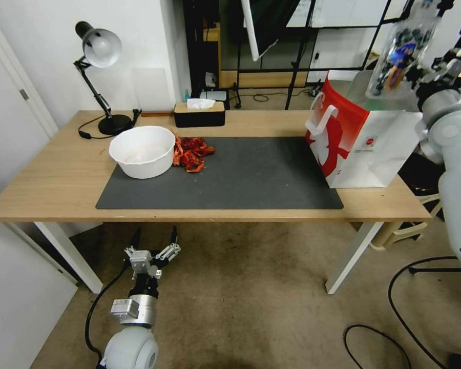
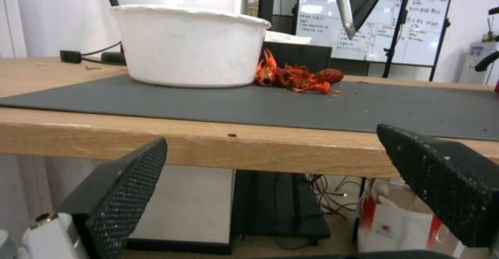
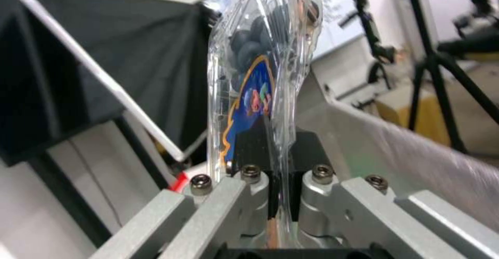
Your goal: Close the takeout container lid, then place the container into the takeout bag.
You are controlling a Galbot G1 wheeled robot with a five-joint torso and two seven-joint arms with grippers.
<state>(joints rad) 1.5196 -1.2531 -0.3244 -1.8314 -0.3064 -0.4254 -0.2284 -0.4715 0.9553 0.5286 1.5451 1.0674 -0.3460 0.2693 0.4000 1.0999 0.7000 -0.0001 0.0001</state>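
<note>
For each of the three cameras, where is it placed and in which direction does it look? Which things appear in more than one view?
Head view: high on the robot, looking down at the table; left gripper low before the table edge, right arm raised holding the takeout container above the takeout bag.
Left wrist view: below table height, looking across the mat; both open fingers frame it.
Right wrist view: along the right gripper, clamped on the container.
Shared: the white bowl and red scraps in head and left wrist views; the container in head and right wrist views.

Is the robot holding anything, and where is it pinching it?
The right claw pinches the closed takeout container by its edge. The left claw holds nothing.
</note>
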